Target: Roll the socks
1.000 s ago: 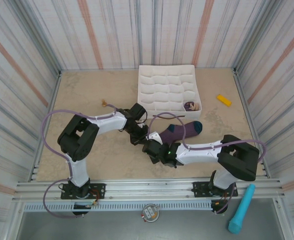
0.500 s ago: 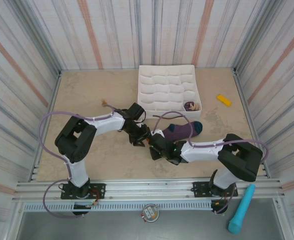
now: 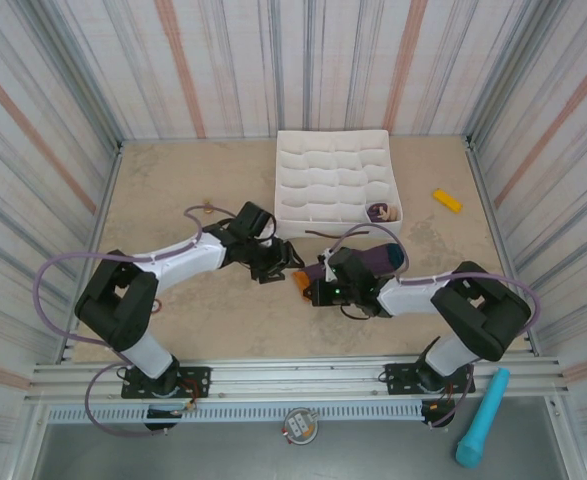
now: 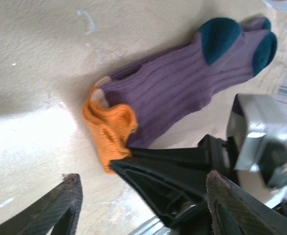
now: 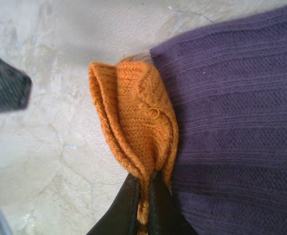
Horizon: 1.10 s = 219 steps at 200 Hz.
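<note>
From above, we see the socks point(image 3: 371, 261) lying on the table point(image 3: 173, 190), just in front of the white tray point(image 3: 285, 180). Their long axis runs from the orange toes point(image 3: 302, 281) on the left to the teal heels point(image 3: 395, 254) on the right. The right gripper point(image 3: 313, 287) sits at the toe end, and the left gripper point(image 3: 281, 268) is just beside it, farther left.

In the left wrist view, that gripper's fingers point(image 4: 57, 205) stand wide apart and hold nothing, with the toes ahead of them.

In the right wrist view, the jaws pinch the toe fold. We judge that the roll must run toe to heel.

2 purple socks point(image 4: 182, 83) stacked flat on table point(image 4: 35, 49), orange toes bunched, teal heels opp end.
</note>
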Each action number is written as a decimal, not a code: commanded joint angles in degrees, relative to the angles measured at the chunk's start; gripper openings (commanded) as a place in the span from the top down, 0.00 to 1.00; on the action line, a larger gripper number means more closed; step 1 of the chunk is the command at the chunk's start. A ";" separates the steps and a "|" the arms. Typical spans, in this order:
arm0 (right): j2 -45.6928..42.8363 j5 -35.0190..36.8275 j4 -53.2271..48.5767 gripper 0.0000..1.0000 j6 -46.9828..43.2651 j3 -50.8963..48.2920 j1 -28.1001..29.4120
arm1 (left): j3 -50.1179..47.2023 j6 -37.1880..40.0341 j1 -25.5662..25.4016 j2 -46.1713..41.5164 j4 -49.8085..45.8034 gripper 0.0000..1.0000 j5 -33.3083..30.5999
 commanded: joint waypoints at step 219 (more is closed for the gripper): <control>10.78 -23.89 8.45 1.00 15.22 -3.62 -13.62 | -4.47 0.59 -2.97 8.63 14.55 0.59 -4.24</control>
